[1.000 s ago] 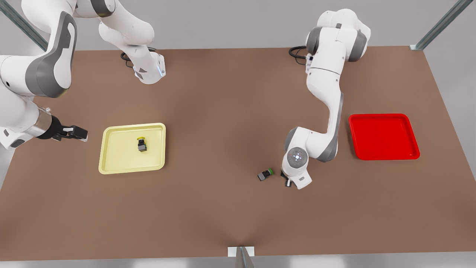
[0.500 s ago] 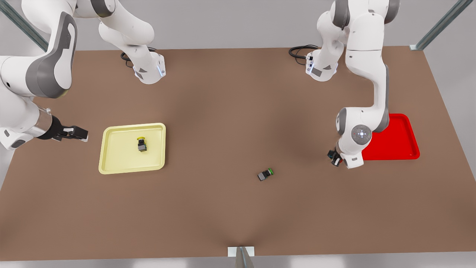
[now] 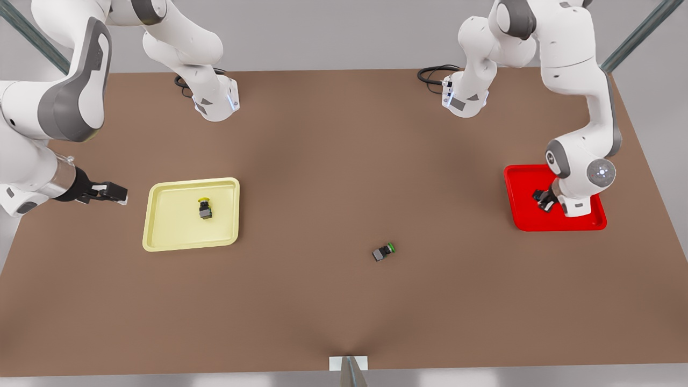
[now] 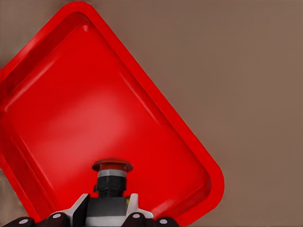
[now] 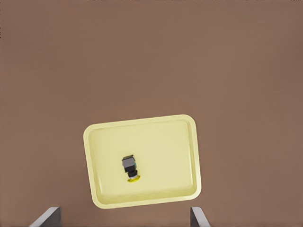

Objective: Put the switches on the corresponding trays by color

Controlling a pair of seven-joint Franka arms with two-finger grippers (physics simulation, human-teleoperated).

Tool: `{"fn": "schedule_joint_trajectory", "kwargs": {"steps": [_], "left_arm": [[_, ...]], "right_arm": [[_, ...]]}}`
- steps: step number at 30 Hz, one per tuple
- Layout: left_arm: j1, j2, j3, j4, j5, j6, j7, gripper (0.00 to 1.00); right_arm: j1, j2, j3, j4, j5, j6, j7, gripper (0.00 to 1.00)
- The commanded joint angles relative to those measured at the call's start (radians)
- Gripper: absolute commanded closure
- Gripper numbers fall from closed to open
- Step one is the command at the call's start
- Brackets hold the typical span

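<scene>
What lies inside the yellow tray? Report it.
The yellow tray holds one yellow switch, lying on its floor near the middle. The rest of the floor is bare and uncovered. The right gripper waits beside it, fingers open.

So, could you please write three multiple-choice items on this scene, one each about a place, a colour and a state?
1. Where does the small green-capped push-button switch lie?
A. on the brown table
B. in the pale yellow square plastic tray
C. in the bright red square plastic tray

2. What colour is the cap of the switch in the left gripper?
A. green
B. yellow
C. red

3. The right gripper is:
A. shut on a switch
B. open
C. shut on a tray rim

Key: 1 A, bare tabletop surrounds it. 2 C, red cap over the red tray. 3 B, fingers wide apart, holding nothing.
</scene>
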Motion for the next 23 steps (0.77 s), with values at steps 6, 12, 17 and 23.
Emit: {"fn": "schedule_joint_trajectory", "kwargs": {"steps": [6,12,17,23], "left_arm": [[0.036,0.056,-0.003,0.011,-0.018,0.013,0.046,0.00],[0.027,0.060,-0.104,0.237,-0.016,-0.174,0.095,0.00],[0.256,0.068,-0.581,0.837,0.050,-0.631,0.459,0.00],[0.447,-0.010,-0.948,0.916,0.243,-0.674,0.552,0.00]], "right_arm": [[-0.001,0.001,0.000,0.000,0.000,0.003,0.000,0.00],[-0.001,0.001,0.000,0.000,0.000,0.003,0.000,0.00],[0.000,0.001,0.000,0.000,0.000,0.003,0.000,0.00],[0.000,0.001,0.000,0.000,0.000,0.002,0.000,0.00]]}}
